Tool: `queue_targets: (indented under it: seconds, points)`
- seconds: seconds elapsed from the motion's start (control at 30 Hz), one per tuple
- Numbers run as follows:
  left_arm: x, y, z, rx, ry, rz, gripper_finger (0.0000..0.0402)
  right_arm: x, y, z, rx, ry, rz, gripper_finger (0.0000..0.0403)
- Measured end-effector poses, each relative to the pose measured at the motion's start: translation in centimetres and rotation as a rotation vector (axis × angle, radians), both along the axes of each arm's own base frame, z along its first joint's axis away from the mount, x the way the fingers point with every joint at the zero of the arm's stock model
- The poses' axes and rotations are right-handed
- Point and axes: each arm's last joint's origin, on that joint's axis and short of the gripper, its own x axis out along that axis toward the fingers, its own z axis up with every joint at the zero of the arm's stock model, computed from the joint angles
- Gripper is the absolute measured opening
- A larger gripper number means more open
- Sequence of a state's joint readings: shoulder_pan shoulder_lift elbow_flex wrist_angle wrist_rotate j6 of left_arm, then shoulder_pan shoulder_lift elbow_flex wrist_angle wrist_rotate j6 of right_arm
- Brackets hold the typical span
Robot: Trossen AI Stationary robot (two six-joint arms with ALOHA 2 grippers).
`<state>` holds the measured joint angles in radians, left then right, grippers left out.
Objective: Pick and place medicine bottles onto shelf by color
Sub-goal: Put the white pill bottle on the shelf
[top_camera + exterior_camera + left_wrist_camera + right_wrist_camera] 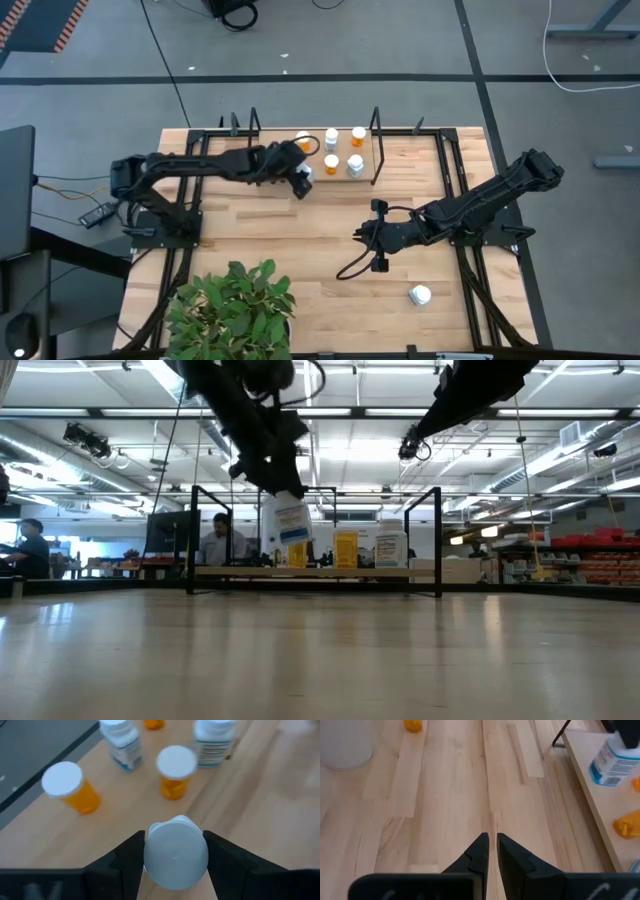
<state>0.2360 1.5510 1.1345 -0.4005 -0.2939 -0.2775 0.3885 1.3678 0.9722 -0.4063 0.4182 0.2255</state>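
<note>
Your left gripper (175, 851) has its two dark fingers closed about halfway, clamped on the flanks of a small white-bodied medicine bottle with a white cap (175, 851); the cap faces the wrist camera and fills the gap between the jaws. In the low view the same bottle (288, 520) hangs clear of the wood, label showing, slightly tilted but close to upright, so its long axis runs near vertical with the cap up into the gripper. From overhead it sits just at the front edge of the low light-wood shelf with black metal uprights (372, 172).

Handling, as a judgement: expect a light, rigid plastic cylinder with smooth, slippery sides. A grip high on the body near the cap, as you have it, looks sound; lower it gently, since a narrow base could tip on contact.

On the shelf beyond stand orange-bodied bottles with white caps (175, 772) and white-bodied ones (121, 739), all upright and near one another. One more white bottle (419, 295) lies well apart on the tabletop.

Your right gripper (489, 851) waits over bare wooden tabletop (445, 795) at mid-table, fingers nearly together, holding nothing.
</note>
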Motion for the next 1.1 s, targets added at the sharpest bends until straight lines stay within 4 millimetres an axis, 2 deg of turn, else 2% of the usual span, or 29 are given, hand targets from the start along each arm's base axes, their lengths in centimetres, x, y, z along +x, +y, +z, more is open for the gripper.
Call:
queue_targets:
  seconds: [0.1, 0.27, 0.47, 0.8, 1.1]
  points:
    - [0.8, 1.0, -0.7, -0.019, 0.076, 0.022, 0.0190, -0.1, 0.0, -0.1, 0.014, 0.011, -0.004, 0.0045]
    - [2.6, 1.9, -1.3, -0.014, 0.104, 0.036, 0.0186, -0.2, 0.0, -0.2, 0.036, 0.028, -0.002, 0.0045]
    - [3.9, 3.1, -1.6, -0.012, 0.131, 0.058, 0.0196, -0.2, 0.0, -0.3, 0.034, 0.038, -0.003, 0.0045]
    - [2.7, 5.6, -2.0, -0.025, 0.182, 0.148, 0.0195, -0.3, 0.0, -0.3, 0.030, 0.047, -0.003, 0.0045]
    - [2.8, 5.5, -2.2, -0.027, 0.183, 0.142, 0.0192, -0.3, 0.0, -0.3, 0.031, 0.049, -0.005, 0.0045]
